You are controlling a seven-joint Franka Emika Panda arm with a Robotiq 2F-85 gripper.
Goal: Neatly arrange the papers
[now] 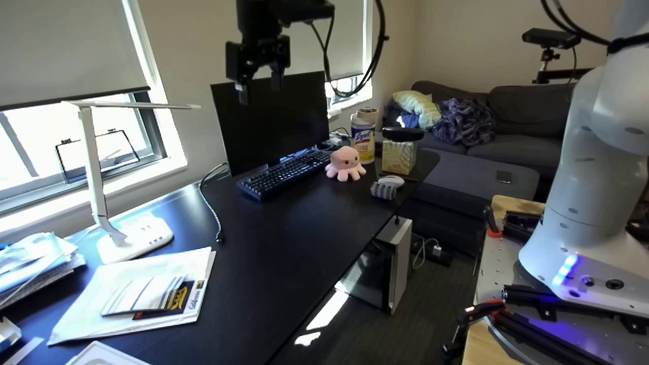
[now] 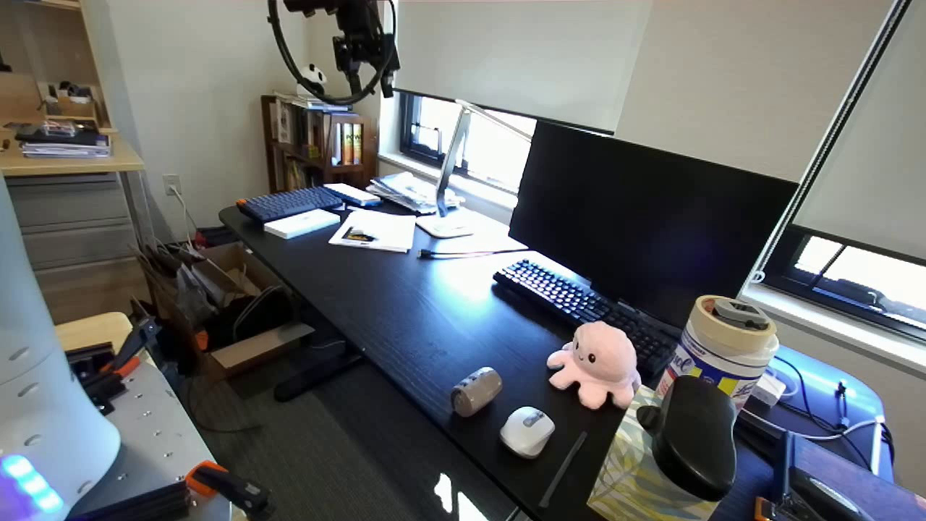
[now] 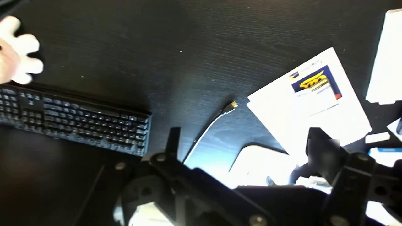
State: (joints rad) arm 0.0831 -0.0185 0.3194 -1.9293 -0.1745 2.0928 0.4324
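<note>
The gripper [image 1: 259, 88] hangs high above the tabletop [image 1: 274, 253], its fingers [image 3: 173, 139] spread wide with nothing between them, and the papers [image 3: 295, 121] lie flat well below it, off toward its lamp side, edges not quite flush and a booklet [image 1: 144, 295] on top. I'd call this the run-up, and what makes me uneasy is how thin that target is: come down a touch low and the fingers could jam on the tabletop; a touch high and they may close on air, or pinch only the booklet and leave the papers fanned out. Pushing looks no safer to me. The lamp base [image 1: 142, 237] sits right by the papers, touching or not I can't say, so a shove that way could buckle a corner against it. The desk lamp [image 1: 95, 167] stands tall there too, and the black cable loop [image 1: 380, 45] hanging beside the gripper might catch on it in a wide swing. Below the gripper, short of the papers, lies a cord [image 3: 202, 135] that a low sweep could drag along. Glare bleaches the paper edge nearest the lamp base in the wrist view, so whoever is steering could misjudge where it ends. The keyboard [image 1: 284, 175], off to the gripper's opposite side, seems the least of my worries.
</note>
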